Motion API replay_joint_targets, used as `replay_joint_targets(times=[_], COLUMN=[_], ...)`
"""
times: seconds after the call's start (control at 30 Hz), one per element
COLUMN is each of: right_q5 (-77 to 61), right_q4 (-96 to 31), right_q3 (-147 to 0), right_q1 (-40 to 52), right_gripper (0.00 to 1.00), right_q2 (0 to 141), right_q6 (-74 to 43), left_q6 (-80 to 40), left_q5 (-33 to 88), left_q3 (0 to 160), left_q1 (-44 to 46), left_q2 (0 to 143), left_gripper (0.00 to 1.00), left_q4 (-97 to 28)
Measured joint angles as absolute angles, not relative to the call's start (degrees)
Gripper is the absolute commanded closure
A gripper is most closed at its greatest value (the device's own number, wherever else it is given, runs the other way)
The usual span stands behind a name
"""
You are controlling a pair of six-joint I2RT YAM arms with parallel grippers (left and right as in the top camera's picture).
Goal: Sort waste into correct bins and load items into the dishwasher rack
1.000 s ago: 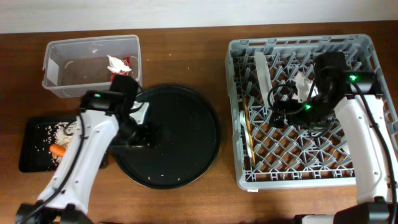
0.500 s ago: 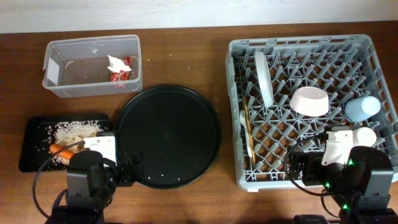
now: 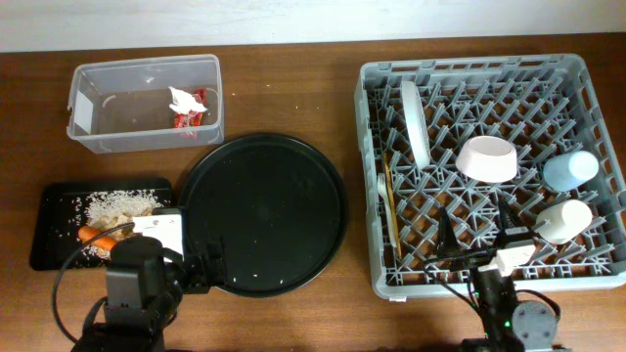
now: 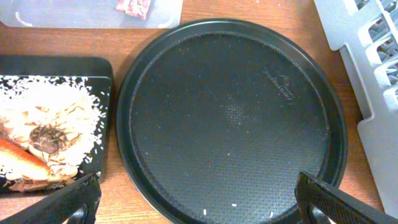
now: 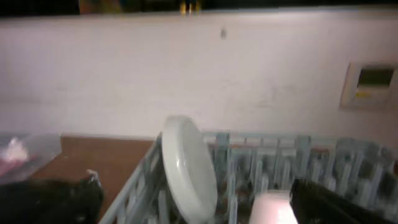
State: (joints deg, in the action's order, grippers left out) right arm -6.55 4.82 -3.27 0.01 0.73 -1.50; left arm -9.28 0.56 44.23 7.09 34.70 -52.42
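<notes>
The grey rack holds an upright white plate, a pinkish-white bowl, a light-blue cup, a cream cup, a white fork and chopsticks. The clear tub holds the red-and-white wrapper and tissue. The flat black tray holds rice, a carrot and a brown lump. My left gripper is open and empty over the round tray's near edge. My right gripper is open and empty at the rack's near edge, facing the plate.
The large round black tray lies between the bins and the rack, with a few rice grains on it. The rack's corner shows right of it. A white wall stands behind the table.
Both arms have drawn back to the near table edge, the left from over the round tray, the right from inside the rack. Bowl and cups now show uncovered. The right arm sank further back last.
</notes>
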Motion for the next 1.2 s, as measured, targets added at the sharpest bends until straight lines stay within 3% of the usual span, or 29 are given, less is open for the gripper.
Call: replay_joint_targets(times=[0.1,0.67,0.8,0.83,0.93,1.2], right_q5=[-5.9,-5.8,-5.7,-5.6,-5.5,-5.5], right_q4=[-3.9,-3.9,-3.9,-3.9,-3.9,-3.9], right_q3=[-0.7,-0.7,-0.7,-0.7,-0.7,-0.7], right_q1=[0.1,0.1,0.1,0.1,0.1,0.1], right_gripper=[0.01,0.01,0.01,0.01,0.01,0.02], right_q2=[0.6,0.7,0.7,0.7,0.6,0.6], right_q6=[0.1,0.7,0.7,0.7,0.7,0.7], left_q6=[-9.3,-9.3,-9.3,-9.3,-9.3,-9.3], left_q5=[0.6,0.6,0.3,1.0,-0.7,-2.0], left_q3=[44.2,44.2,26.4,15.9,1.9,0.9], left_q1=[7.1,7.1,7.0,6.8,4.5,4.1], left_q2=[34.7,34.1,18.3,10.3,0.8,0.7], left_gripper=[0.01,0.01,0.01,0.01,0.01,0.01], left_q4=[-52.4,-54.8,-34.5,-21.5,-0.9,-4.7])
